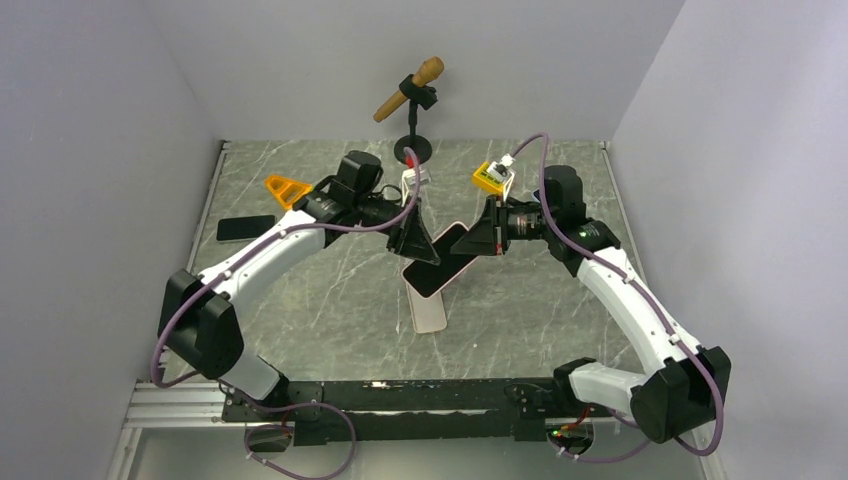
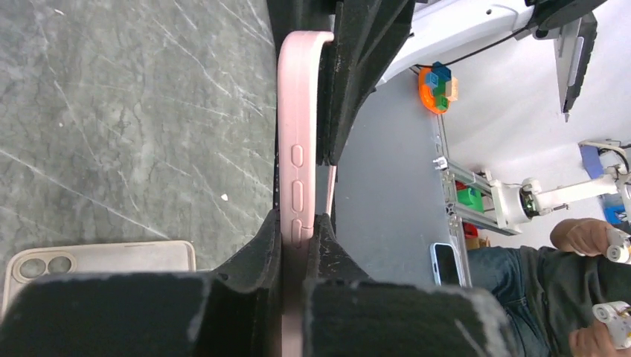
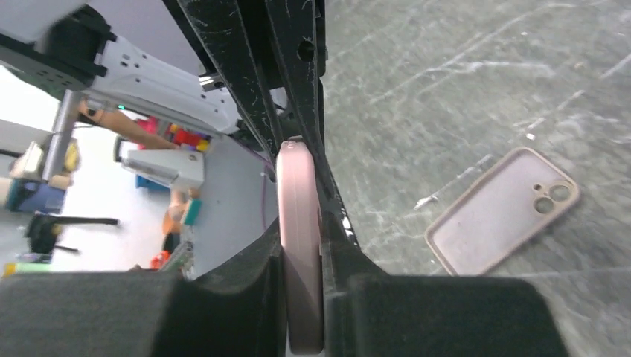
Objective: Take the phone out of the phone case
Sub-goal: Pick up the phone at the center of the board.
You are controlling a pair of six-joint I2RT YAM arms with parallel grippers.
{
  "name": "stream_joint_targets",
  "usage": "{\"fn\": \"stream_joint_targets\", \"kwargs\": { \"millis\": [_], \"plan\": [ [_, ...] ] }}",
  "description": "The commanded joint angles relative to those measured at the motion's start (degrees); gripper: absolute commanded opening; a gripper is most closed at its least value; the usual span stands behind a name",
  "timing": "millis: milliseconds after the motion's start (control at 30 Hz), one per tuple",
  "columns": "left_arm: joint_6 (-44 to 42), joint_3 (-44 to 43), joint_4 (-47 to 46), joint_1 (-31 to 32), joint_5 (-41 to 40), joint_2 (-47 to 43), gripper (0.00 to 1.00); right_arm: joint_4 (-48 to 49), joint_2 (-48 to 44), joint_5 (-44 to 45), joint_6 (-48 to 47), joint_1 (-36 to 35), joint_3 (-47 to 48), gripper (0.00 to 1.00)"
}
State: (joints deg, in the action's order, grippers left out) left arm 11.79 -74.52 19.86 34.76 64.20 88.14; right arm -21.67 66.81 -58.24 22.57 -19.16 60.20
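A pink phone case (image 1: 441,262) with the dark-screened phone (image 1: 437,268) inside it is held tilted above the middle of the table. My left gripper (image 1: 415,240) is shut on its left end and my right gripper (image 1: 482,238) on its right end. In the left wrist view the case's (image 2: 296,149) button edge runs upward from my left gripper (image 2: 299,236), whose fingers (image 2: 269,242) press both faces. In the right wrist view, my right gripper (image 3: 300,260) clamps the case's (image 3: 299,201) rounded edge the same way.
A second, empty pink case (image 1: 429,314) lies flat on the marble table (image 1: 330,300) below the held one, also seen as the empty case (image 3: 498,212). A black phone (image 1: 245,228) lies at the left, an orange triangle (image 1: 287,188) behind it, and a microphone stand (image 1: 412,140) at the back.
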Motion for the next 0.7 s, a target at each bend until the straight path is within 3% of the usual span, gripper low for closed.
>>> {"fn": "stream_joint_targets", "kwargs": {
  "millis": [0, 100, 200, 333, 433, 533, 667],
  "plan": [
    [-0.45, 3.31, -3.70, -1.15, -6.46, -4.76, 0.00, 22.14, -1.17, 1.93, 14.92, 0.17, -2.95, 0.27],
    [5.51, 7.98, -12.37, -3.43, -5.55, -8.90, 0.00, 41.48, -1.97, 3.90, 26.42, 0.17, -12.31, 0.45],
    [10.96, 10.85, -19.00, -5.02, -4.74, -11.07, 0.00, 59.47, -1.76, 6.83, 35.84, -0.04, -19.38, 0.53],
    [16.21, 12.20, -23.60, -6.92, -3.22, -10.06, 0.00, 75.24, 1.67, 6.23, 43.29, -0.24, -23.45, 0.53],
    [26.76, 16.15, -36.71, -8.36, 0.77, -8.32, 0.00, 81.95, 4.34, 6.35, 44.70, -0.37, -24.46, 0.52],
    [39.02, 19.79, -52.80, -9.22, 3.32, -6.36, 0.00, 86.93, 7.93, 6.21, 46.70, -1.14, -23.69, 0.43],
    [45.94, 21.71, -62.31, -9.41, 4.31, -4.43, 0.00, 97.74, 13.52, 6.75, 52.64, -1.67, -22.80, 0.30]
  ]
}}
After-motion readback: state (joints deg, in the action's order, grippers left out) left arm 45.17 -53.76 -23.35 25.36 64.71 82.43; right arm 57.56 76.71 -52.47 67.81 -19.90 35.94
